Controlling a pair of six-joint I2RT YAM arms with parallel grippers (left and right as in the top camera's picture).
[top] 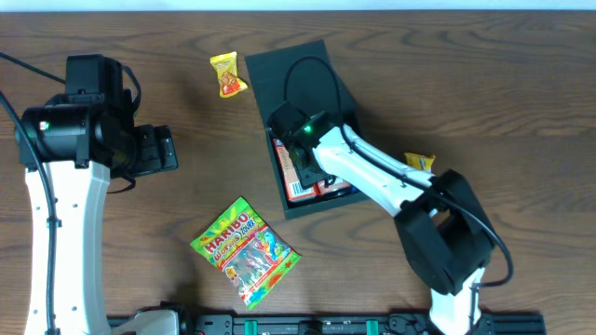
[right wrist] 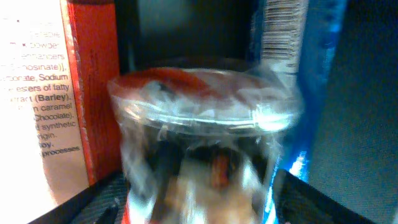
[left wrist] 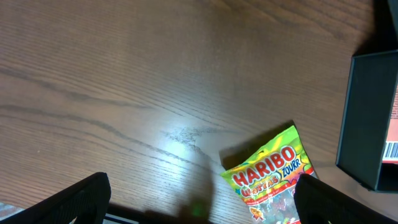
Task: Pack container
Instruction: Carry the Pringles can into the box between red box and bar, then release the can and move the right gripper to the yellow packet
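Right claw: the right claw reaches down into the container, with its arm crossing the rim from 4 o'clock.
Right claw grip: its fingers stand one at each side of a clear packet. I cannot tell whether they press on it or stand just off it.
Clear packet: it is crinkled plastic with a blurred red and brown filling, upright between the fingers and wedged among the other goods.
Neighbours in the box: a red carton with printed ingredients is at 9 o'clock of the clear packet. A blue packet with a barcode is at 3 o'clock. Both are close against the clear packet.
Container: it is a dark green box sitting a little right of the table's middle and turned askew. Its lid lies open and flat at 12 o'clock. In the overhead view the red carton shows inside, toward 9 o'clock.
Yellow wrapper: a small yellow wrapper lies on the table at 3 o'clock of the container, partly under the right arm.
Yellow sweet: a yellow sweet lies at 10 o'clock of the container, just beside the lid.
Gummy bag: a bright gummy bag lies flat at 7 o'clock of the container and apart from it.
Left claw: the left claw is at 9 o'clock, well apart from the container. Its jaws are spread wide with nothing between them.
Left claw's own view: between the spread fingers lies bare table. The gummy bag is at 4 o'clock, and the container's dark wall is at 3 o'clock.
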